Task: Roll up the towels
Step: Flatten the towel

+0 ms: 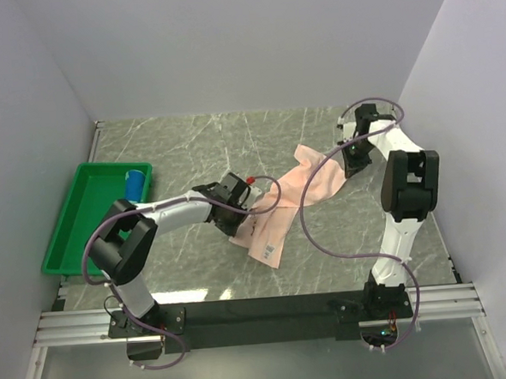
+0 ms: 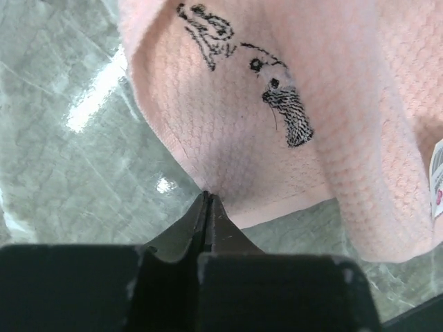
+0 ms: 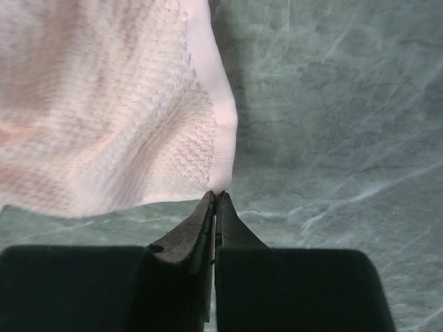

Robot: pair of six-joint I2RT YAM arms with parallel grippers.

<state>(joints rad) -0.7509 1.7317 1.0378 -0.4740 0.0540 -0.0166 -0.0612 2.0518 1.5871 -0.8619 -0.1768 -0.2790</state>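
Pinching pink towel (image 1: 281, 224): left end effector (image 2: 208, 198) edge, right end effector (image 3: 217, 196) corner.

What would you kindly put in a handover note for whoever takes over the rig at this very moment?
Left tool: shut on an edge of the pink towel, below its printed animal drawing.
Right tool: shut on a corner of the same towel.
Pink towel: unrolled, slack and folded between the two tools.
Blue towel: looks rolled, at the far end of the green tray.
Done: the blue towel, apparently.
Left: roll the pink towel.
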